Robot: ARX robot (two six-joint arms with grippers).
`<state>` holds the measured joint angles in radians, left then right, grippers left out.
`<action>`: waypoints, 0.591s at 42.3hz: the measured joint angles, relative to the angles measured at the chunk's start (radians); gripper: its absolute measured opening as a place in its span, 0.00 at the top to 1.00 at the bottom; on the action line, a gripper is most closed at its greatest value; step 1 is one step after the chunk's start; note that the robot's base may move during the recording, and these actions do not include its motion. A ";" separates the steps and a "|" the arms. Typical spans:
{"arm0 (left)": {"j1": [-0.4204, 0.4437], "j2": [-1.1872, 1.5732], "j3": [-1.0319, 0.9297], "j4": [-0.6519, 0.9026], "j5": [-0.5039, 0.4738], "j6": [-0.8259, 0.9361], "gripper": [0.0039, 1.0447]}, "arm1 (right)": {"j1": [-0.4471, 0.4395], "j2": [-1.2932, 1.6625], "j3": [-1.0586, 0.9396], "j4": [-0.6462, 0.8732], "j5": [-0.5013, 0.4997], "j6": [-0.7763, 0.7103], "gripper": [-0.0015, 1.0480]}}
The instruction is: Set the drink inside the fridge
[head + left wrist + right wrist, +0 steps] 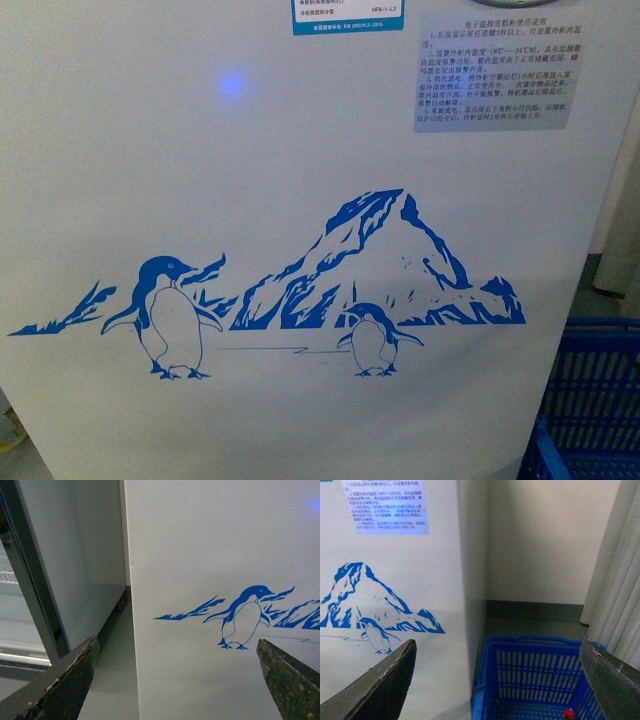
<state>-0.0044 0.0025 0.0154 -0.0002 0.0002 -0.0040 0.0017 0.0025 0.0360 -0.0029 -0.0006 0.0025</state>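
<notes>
Fridge [300, 200] filled the front view: white front panel, blue mountain drawing [375, 265] across the middle, one penguin to the left of it and a smaller one at its base. Lid and top rim were out of frame in all three views. Grey cabinet [75, 565] with a glass door stood just beside the fridge's left side, narrow gap between them, seen in the left wrist view. Pale curtain [615, 580] hung at the far right of the right wrist view. Blue basket [535, 680] sat on the floor just beside the fridge's right corner; the front view also caught it low right. Left gripper [176, 641] was wide open, nothing between the jaws, facing the fridge front near the larger penguin. Right gripper [498, 642] was also spread wide and empty, aimed at the fridge's right edge and the basket. Printed instruction sticker [495, 70] sat top right on the fridge front, text too small to read. Faint blue light spot [232, 85] showed on the panel, upper left. Drink [569, 713] was inside the basket, only its red cap showing at the frame edge; the rest was cut off.
</notes>
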 joint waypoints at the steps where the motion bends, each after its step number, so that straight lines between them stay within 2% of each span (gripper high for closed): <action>1: 0.000 0.000 0.000 0.000 0.000 0.000 0.08 | 0.000 0.000 0.000 0.000 0.003 0.000 0.07; 5: 0.000 0.000 0.000 0.000 0.000 0.000 0.08 | 0.005 0.010 0.003 -0.012 0.014 0.002 0.07; 7: 0.000 0.000 0.000 0.000 0.000 0.000 0.08 | 0.033 0.113 0.060 -0.168 0.180 0.008 0.07; 9: 0.000 0.000 0.000 0.000 0.000 0.000 0.08 | -0.007 0.254 0.089 -0.199 0.224 -0.017 0.07; 14: 0.000 0.000 0.000 0.000 0.000 0.000 0.08 | -0.128 0.479 0.105 -0.087 0.141 -0.074 0.07; 20: 0.000 0.000 0.000 0.000 0.000 0.000 0.08 | -0.322 0.847 0.188 0.150 0.040 -0.149 0.07; 25: 0.000 0.000 0.000 0.000 0.000 0.000 0.08 | -0.396 1.136 0.263 0.291 0.040 -0.193 0.07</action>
<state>-0.0044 0.0025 0.0154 -0.0002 0.0002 -0.0040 -0.3943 1.1389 0.2993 0.2882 0.0399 -0.1902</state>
